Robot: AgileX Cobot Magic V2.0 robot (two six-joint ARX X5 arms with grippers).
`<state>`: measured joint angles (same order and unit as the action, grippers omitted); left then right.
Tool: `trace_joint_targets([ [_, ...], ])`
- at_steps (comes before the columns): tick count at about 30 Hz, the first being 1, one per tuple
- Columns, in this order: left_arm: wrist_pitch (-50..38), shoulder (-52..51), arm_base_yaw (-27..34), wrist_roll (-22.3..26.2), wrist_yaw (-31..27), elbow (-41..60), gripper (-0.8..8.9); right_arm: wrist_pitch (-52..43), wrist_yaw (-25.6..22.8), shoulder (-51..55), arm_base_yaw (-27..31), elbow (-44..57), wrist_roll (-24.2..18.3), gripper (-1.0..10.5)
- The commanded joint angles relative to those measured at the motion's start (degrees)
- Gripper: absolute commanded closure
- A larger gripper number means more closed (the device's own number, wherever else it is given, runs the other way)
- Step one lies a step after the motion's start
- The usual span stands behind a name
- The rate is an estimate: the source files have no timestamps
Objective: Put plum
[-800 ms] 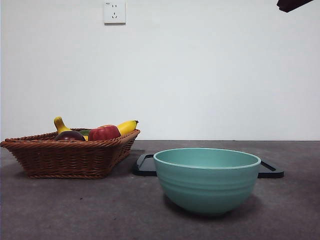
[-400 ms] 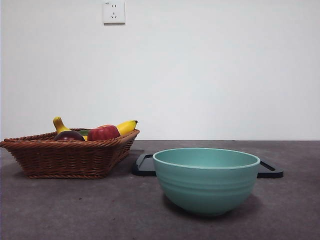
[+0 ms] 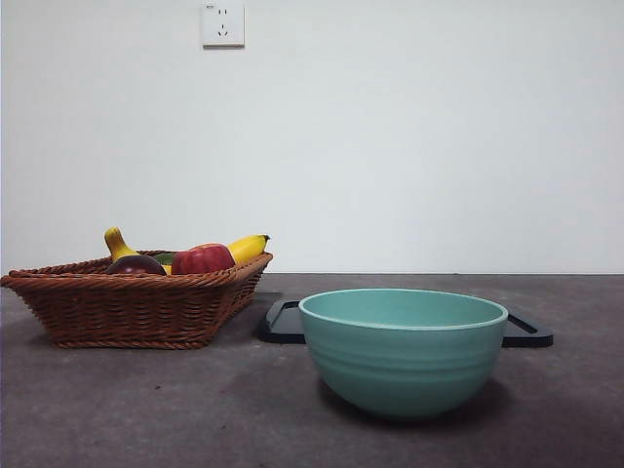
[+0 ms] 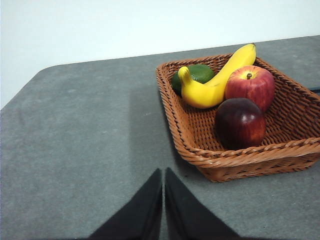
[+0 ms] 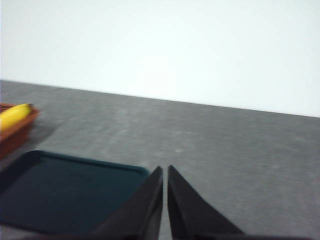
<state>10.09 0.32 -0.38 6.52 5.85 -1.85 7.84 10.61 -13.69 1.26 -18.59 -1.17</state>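
The dark purple-maroon plum (image 4: 240,123) lies in the brown wicker basket (image 4: 235,159), beside a red apple (image 4: 250,87). In the front view the plum (image 3: 136,264) shows just above the basket's rim (image 3: 127,281) at the left. My left gripper (image 4: 163,175) is shut and empty, above the bare table short of the basket. My right gripper (image 5: 165,172) is shut and empty, above the table near a dark tray (image 5: 65,190). Neither arm shows in the front view.
The basket also holds a yellow banana (image 4: 215,80) and a green fruit (image 4: 196,74). A teal bowl (image 3: 404,349) stands at the front centre-right, with the black tray (image 3: 526,331) behind it. A wall socket (image 3: 223,23) is high on the white wall.
The black arm tip at the top right corner of the front view has moved out of sight. The fruit, basket, bowl and tray have not moved.
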Motion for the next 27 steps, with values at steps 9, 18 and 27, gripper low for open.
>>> trace_joint_targets([
  [9,0.55,-0.13,0.09,-0.11,-0.11,1.18,8.06,-5.75,-1.55,11.06,2.95,12.81,1.22,9.4],
  [18,0.55,-0.13,0.09,-0.11,-0.11,1.18,8.06,-5.7,-2.14,13.49,3.02,16.7,2.27,9.4],
  [27,0.55,-0.13,0.09,-0.11,-0.11,1.16,8.06,-2.6,-2.14,13.49,3.02,17.99,3.37,9.4],
])
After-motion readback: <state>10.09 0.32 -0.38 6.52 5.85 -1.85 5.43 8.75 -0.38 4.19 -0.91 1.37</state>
